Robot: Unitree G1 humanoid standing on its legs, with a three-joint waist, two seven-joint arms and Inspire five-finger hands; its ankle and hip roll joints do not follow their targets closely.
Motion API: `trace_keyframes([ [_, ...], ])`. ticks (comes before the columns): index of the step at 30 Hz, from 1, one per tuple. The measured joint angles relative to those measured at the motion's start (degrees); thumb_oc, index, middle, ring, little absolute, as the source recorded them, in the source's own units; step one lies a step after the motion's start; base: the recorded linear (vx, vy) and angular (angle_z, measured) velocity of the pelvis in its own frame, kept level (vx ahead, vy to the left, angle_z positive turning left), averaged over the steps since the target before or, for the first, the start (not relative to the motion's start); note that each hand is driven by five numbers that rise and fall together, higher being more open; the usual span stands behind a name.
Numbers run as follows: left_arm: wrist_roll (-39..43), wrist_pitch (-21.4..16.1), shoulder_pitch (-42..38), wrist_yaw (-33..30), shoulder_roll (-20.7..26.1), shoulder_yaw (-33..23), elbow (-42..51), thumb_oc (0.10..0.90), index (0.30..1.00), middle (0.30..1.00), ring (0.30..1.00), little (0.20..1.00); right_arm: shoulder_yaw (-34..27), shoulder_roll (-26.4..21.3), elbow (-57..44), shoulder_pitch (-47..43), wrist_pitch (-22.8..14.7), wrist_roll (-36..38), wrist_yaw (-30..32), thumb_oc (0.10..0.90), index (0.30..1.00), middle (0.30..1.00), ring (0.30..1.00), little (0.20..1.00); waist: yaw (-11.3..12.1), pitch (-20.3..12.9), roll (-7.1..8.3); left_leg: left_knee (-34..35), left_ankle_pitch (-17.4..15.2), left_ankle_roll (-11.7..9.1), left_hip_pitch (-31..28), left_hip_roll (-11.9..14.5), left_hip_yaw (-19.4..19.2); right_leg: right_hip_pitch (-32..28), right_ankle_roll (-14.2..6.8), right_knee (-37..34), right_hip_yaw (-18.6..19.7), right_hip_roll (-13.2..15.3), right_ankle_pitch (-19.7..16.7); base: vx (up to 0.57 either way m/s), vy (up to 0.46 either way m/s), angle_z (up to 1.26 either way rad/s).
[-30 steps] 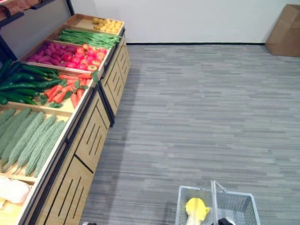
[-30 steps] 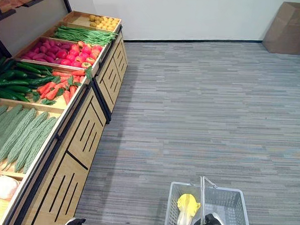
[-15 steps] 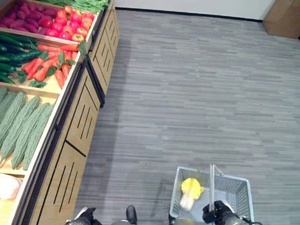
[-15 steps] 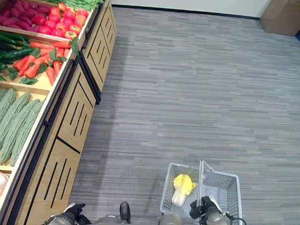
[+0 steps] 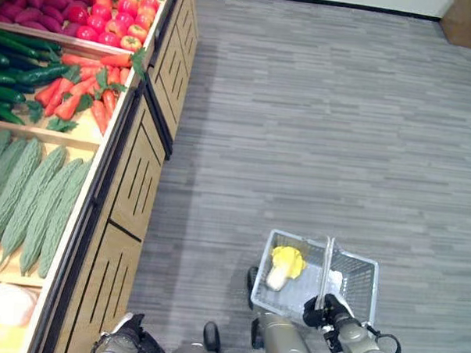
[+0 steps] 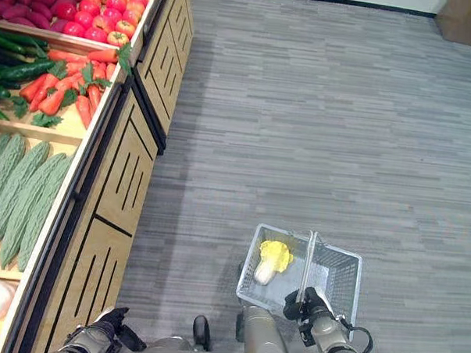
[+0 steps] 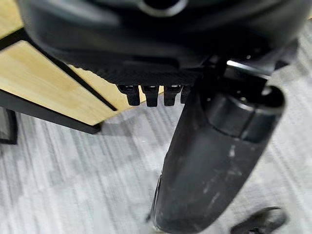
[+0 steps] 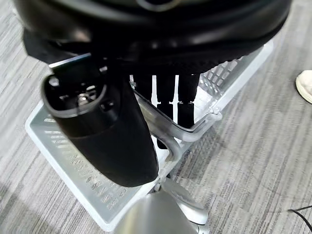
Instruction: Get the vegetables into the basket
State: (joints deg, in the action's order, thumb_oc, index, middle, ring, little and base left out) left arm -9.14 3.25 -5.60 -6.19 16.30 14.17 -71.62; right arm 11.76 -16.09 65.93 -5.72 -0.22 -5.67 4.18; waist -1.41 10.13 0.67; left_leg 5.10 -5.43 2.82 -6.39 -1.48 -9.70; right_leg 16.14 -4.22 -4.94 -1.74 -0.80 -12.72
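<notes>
A grey plastic basket [image 5: 360, 269] hangs low over the floor at my right side. My right hand [image 5: 333, 312] is shut on its raised handle [image 8: 171, 142]; the right wrist view shows the fingers [image 8: 171, 100] curled round it. A yellow-white cabbage [image 5: 281, 266] lies in the basket's left end. My left hand [image 5: 126, 345] hangs by the wooden stand's front with its fingers [image 7: 151, 95] spread, holding nothing. On the stand lie green bitter gourds [image 5: 31, 199], carrots [image 5: 83, 95], cucumbers [image 5: 13, 73] and a pale cabbage [image 5: 2, 323].
The wooden produce stand [image 5: 133, 195] runs along my left, with slatted front panels and red tomatoes [image 5: 121, 15] in a farther bin. Grey striped floor [image 5: 315, 133] stretches ahead and to the right. A cardboard box [image 5: 469, 11] stands at the far right.
The camera has tilted down and the whole picture has shifted; the stand's far bins have slid out of view. Both hands now show more fully. My right hand still holds the basket's handle.
</notes>
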Motion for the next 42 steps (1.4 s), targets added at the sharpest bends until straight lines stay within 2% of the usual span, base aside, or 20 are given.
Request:
trace_keyframes([
  [2,0.0,0.0,-0.4,0.0,-1.2,0.1,-0.2,0.9,1.0,1.0,1.0,1.0,-0.1,-0.3,1.7,-0.2,0.3,0.0,-0.5,0.4,0.3,0.3,0.3,0.3,-0.5,-0.6,-1.87,-0.2,-0.7,-1.2,-1.5,2.6,1.4,-2.2,3.6,0.0,-0.1,-2.4,-0.7,0.6,-0.363,0.45],
  [4,0.1,-0.1,-0.7,0.0,-1.6,0.0,-1.6,0.9,1.0,1.0,1.0,1.0,-0.2,0.0,4.4,-1.2,0.3,0.0,-0.9,0.4,0.3,0.3,0.3,0.3,-1.0,-0.7,-1.84,-4.7,-0.7,-2.3,-1.4,3.6,2.2,-5.0,6.0,0.1,-1.4,-2.8,1.6,0.47,-0.309,0.35],
  [7,0.4,-0.6,0.5,0.1,-2.7,-0.5,-2.7,0.9,1.0,1.0,1.0,1.0,0.1,-1.1,4.5,0.3,1.2,0.0,-1.4,0.4,0.3,0.3,0.3,0.3,-1.0,-3.0,-1.98,-14.6,0.4,-4.6,0.8,4.6,2.6,-8.7,6.5,0.0,-2.6,-2.6,5.5,0.47,-0.362,0.26],
  [11,2.4,-0.4,0.3,-0.6,-1.4,-2.6,-0.8,0.9,1.0,1.0,1.0,1.0,3.5,-3.5,3.1,1.9,1.6,0.0,-1.7,0.4,0.3,0.3,0.3,0.3,-0.1,-4.2,-1.5,-46.6,3.2,-10.3,16.9,6.5,5.1,-11.0,11.9,0.4,-2.7,-3.6,8.8,0.31,-0.363,0.07],
  [13,2.5,-0.2,0.1,-1.1,-0.6,-3.4,-0.4,0.9,1.0,1.0,1.0,1.0,4.0,-3.4,2.4,1.7,1.4,1.1,-1.5,0.4,0.3,0.3,0.3,0.3,0.4,-3.4,-0.44,-56.1,1.9,-8.2,25.3,7.7,3.3,-12.5,13.2,0.1,-1.6,-4.1,9.7,0.27,-0.276,-0.3],
  [15,2.6,0.1,0.2,-1.1,-0.5,-3.8,-0.5,0.9,1.0,1.0,1.0,1.0,4.1,-2.9,1.9,1.5,1.4,2.2,-1.5,0.4,0.3,0.3,0.3,0.3,0.2,-2.4,1.19,-55.2,0.8,-6.4,28.1,7.7,0.7,-14.0,12.3,0.1,-1.3,-3.8,10.4,0.18,-0.154,-0.16],
  [16,3.1,0.2,-0.1,-1.1,-1.7,-4.0,-1.0,0.9,1.0,1.0,1.0,1.0,4.4,-3.3,2.6,1.0,1.6,2.5,-1.6,0.4,0.3,0.3,0.3,0.3,-1.1,0.3,1.42,-37.2,7.4,-1.5,27.7,3.6,0.1,-13.9,4.8,11.1,-1.9,-3.5,15.2,0.25,-0.178,-0.24],
  [17,3.4,0.5,-0.1,-1.0,-2.8,-4.2,-1.3,0.9,1.0,1.0,1.0,1.0,3.3,-4.1,1.7,0.7,0.9,3.9,-1.0,0.4,0.3,0.3,0.3,0.3,-1.9,1.7,-1.92,-29.5,11.4,1.9,25.7,5.8,0.3,-7.3,6.4,25.1,-3.3,-5.2,20.2,0.23,-0.144,-0.26],
  [19,3.6,0.7,1.2,-1.1,-2.2,-4.6,-1.9,0.9,1.0,1.0,1.0,1.0,3.1,-3.6,0.4,1.8,0.9,4.4,-0.7,0.4,0.3,0.3,0.3,0.3,-2.6,-0.7,1.13,-25.5,12.3,-0.6,23.3,3.1,0.0,-4.4,6.4,19.3,-2.3,-1.3,22.0,0.12,-0.027,-0.03],
  [20,3.6,1.0,0.5,-1.2,-1.9,-4.7,-2.8,0.9,1.0,1.0,1.0,1.0,3.5,-4.0,0.3,2.2,0.8,4.2,-0.7,0.4,0.3,0.3,0.3,0.3,-2.7,-1.1,2.1,-25.5,8.6,-3.2,22.9,1.4,2.1,-8.1,10.4,10.3,-3.9,0.8,14.8,0.12,-0.011,0.29],
  [21,3.6,0.5,0.6,-1.3,-1.4,-4.6,-2.4,0.9,1.0,1.0,1.0,1.0,3.5,-4.0,0.9,2.0,1.0,4.1,-0.5,0.4,0.3,0.3,0.3,0.3,-2.4,-0.7,3.12,-23.2,6.3,-4.3,21.9,0.4,3.0,-9.6,10.4,9.2,-3.7,0.9,14.8,0.17,-0.028,0.38],
  [23,3.6,0.0,0.6,-1.3,-1.3,-4.1,-2.2,0.9,1.0,1.0,1.0,1.0,3.8,-4.8,2.3,1.9,2.1,3.2,-0.5,0.4,0.3,0.3,0.3,0.3,-1.8,-0.1,4.11,-6.3,9.8,-2.0,18.5,-3.1,5.8,-13.4,9.6,8.0,-5.3,0.9,15.3,0.2,-0.012,0.37],
  [25,3.6,0.1,1.2,-1.2,-1.0,-3.6,-2.2,0.9,1.0,1.0,1.0,1.0,3.9,-4.4,2.7,2.0,2.1,3.2,-0.5,0.4,0.3,0.3,0.3,0.3,-1.4,-0.3,3.49,-0.2,13.3,-2.0,18.7,-4.2,7.5,-15.9,9.0,7.6,-5.8,-0.8,15.7,0.14,0.014,0.28],
  [27,3.6,0.1,2.8,-1.3,-0.3,-3.7,-2.3,0.9,1.0,1.0,1.0,1.0,4.0,-3.8,3.1,1.4,2.0,3.0,-1.0,0.4,0.3,0.3,0.3,0.3,-0.2,-0.3,3.78,-0.2,14.5,-1.2,21.0,-4.6,11.4,-18.2,8.6,6.8,-3.9,-3.6,15.9,0.17,0.045,-0.31],
  [30,3.6,1.0,4.4,-1.2,-0.4,-3.7,-3.0,0.9,1.0,1.0,1.0,1.0,4.6,-3.5,3.2,2.0,1.2,1.3,-1.2,0.4,0.3,0.3,0.3,0.3,-0.3,0.0,5.19,-4.0,14.4,0.5,22.1,-5.4,7.4,-23.3,7.0,3.8,-2.1,-5.4,16.9,0.38,0.129,-0.44],
  [32,3.6,1.4,5.1,-1.3,-0.4,-4.1,-3.1,0.9,1.0,1.0,1.0,1.0,4.4,-3.0,4.7,2.4,1.3,1.4,-1.2,0.4,0.3,0.3,0.3,0.3,-0.8,0.3,6.22,-4.6,12.1,4.2,20.3,-7.0,4.0,-27.6,4.9,2.8,-0.7,-5.5,18.3,0.39,0.189,-0.28],
  [34,3.6,1.3,5.4,-1.3,-0.5,-4.2,-3.0,0.9,1.0,1.0,1.0,1.0,4.3,-2.1,4.8,4.8,1.6,1.5,-0.9,0.4,0.3,0.3,0.3,0.3,-1.3,-0.8,4.44,-2.3,14.2,8.9,17.1,-7.0,5.5,-29.2,3.3,5.8,-0.1,-8.1,19.4,0.36,0.27,-0.11],
  [37,3.5,1.2,3.7,-1.7,-1.0,-3.5,-1.1,0.9,1.0,1.0,1.0,1.0,3.6,-1.5,5.0,6.0,1.8,1.6,-0.5,0.4,0.3,0.3,0.3,0.3,-2.9,-1.7,2.64,0.1,12.8,8.8,12.3,-6.4,7.8,-21.2,3.2,19.1,-1.0,-2.8,28.8,0.36,0.342,0.01],
  [39,3.5,0.0,0.2,-2.6,-1.3,-3.6,-0.7,0.9,1.0,1.0,1.0,1.0,3.5,-1.7,4.8,5.1,2.1,1.5,-0.5,0.4,0.3,0.3,0.3,0.3,-2.7,-2.1,2.27,0.1,12.7,8.2,12.4,-7.1,7.6,-17.3,0.7,16.2,-0.1,2.6,29.5,0.23,0.23,0.05],
  [42,3.5,-0.3,-1.3,-2.6,-0.7,-3.5,0.3,0.9,1.0,1.0,1.0,1.0,3.6,-0.2,6.3,4.0,2.4,1.5,-1.2,0.4,0.3,0.3,0.3,0.3,-1.3,-2.4,3.61,-2.3,11.6,6.7,11.4,-6.1,6.2,-20.2,-0.6,15.1,-0.2,1.9,25.9,0.23,0.283,-0.01],
])
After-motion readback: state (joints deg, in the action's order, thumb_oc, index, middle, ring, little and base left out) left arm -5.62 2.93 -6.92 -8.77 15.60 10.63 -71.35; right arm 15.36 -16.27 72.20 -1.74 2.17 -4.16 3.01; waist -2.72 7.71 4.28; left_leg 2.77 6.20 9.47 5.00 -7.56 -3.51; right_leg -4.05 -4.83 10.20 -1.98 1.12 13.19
